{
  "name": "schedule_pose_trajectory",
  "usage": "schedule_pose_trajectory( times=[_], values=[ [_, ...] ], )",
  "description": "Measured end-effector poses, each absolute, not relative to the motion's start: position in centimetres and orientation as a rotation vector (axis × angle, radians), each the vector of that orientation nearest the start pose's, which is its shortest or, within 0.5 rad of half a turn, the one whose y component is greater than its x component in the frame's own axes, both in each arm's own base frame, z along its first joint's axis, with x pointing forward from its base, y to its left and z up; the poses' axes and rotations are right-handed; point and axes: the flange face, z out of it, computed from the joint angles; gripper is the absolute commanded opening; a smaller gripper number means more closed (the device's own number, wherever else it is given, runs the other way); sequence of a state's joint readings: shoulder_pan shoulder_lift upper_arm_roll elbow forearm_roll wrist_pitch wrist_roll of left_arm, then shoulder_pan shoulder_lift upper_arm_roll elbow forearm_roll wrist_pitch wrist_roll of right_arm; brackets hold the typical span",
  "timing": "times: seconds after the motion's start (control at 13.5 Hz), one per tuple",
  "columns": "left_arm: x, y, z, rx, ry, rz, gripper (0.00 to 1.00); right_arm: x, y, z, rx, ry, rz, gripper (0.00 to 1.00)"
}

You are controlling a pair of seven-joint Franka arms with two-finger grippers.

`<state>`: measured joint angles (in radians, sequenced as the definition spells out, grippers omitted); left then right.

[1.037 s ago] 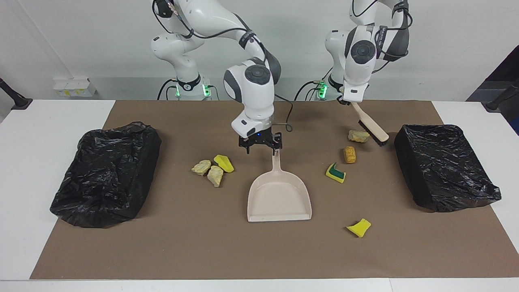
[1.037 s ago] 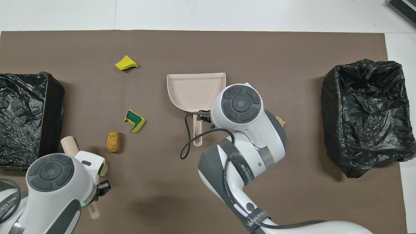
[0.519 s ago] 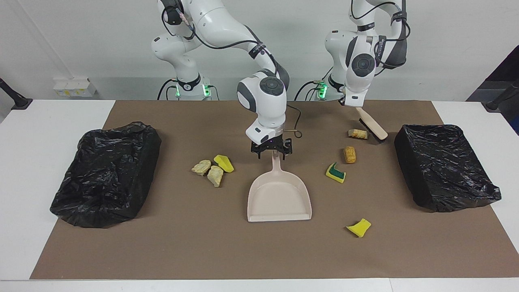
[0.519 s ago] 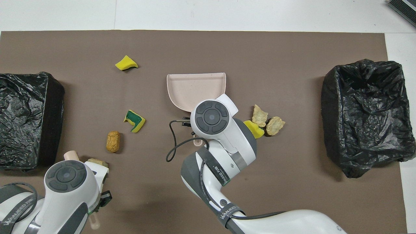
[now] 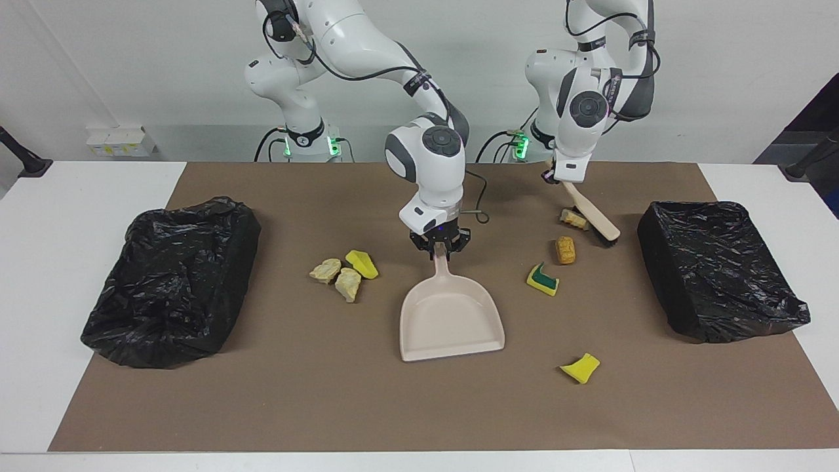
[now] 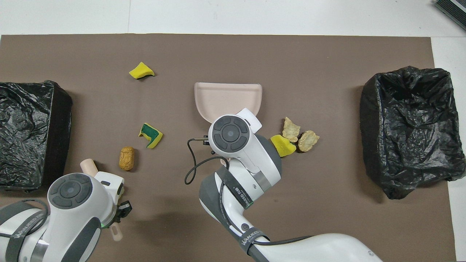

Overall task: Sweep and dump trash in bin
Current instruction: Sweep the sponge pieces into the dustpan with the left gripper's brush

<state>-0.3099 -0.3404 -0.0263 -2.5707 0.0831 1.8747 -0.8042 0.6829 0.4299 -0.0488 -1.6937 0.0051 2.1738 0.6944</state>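
The trash [image 5: 347,274] lies scattered mid-bench on the brown mat [image 5: 328,406]: light sponge bits and rock-like lumps (they should skid easily under bristles). The right end effector [image 5: 440,247] is closing on the dustpan [image 5: 451,321] handle, not yet clamped. The left end effector [image 5: 557,176] grips the brush [image 5: 593,216] handle beside one lump.

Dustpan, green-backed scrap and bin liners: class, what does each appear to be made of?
Dustpan: likely moulded plastic; smooth, matte beige, one piece.
Green-backed scrap: probably sponge; yellow foam under a green scouring layer.
Bin liners: thin plastic film; black, glossy, crinkled.
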Motion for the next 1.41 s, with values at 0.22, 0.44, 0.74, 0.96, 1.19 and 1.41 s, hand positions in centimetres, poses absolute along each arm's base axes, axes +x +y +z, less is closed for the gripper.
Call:
schedule_pose_trajectory(
  times=[0.22,0.44,0.74,0.96,1.19,1.41],
  values=[
    [37.6,-13.5,36.4,-2.877,-0.537,0.345,0.0,54.7,37.3,38.6,-3.134,-0.187,-0.049,0.0],
    [39.0,-15.4,36.3,-2.947,-0.421,0.291,0.0,55.1,31.6,44.8,-3.116,-0.489,0.013,0.0],
    [39.2,-16.3,36.2,-3.001,-0.147,0.284,0.0,52.1,29.0,46.9,-3.033,-0.861,0.041,0.0],
    [39.8,-16.3,37.2,-3.007,-0.038,0.308,0.0,51.5,28.9,44.6,-2.888,-1.246,-0.015,0.0],
    [40.7,-16.1,37.8,-3.014,-0.032,0.306,0.0,50.9,29.3,42.6,-2.761,-1.51,-0.004,0.0],
    [41.5,-14.1,37.4,-3.017,-0.1,0.316,0.0,50.2,31.1,39.9,-2.626,-1.736,0.038,0.0]
  ],
)
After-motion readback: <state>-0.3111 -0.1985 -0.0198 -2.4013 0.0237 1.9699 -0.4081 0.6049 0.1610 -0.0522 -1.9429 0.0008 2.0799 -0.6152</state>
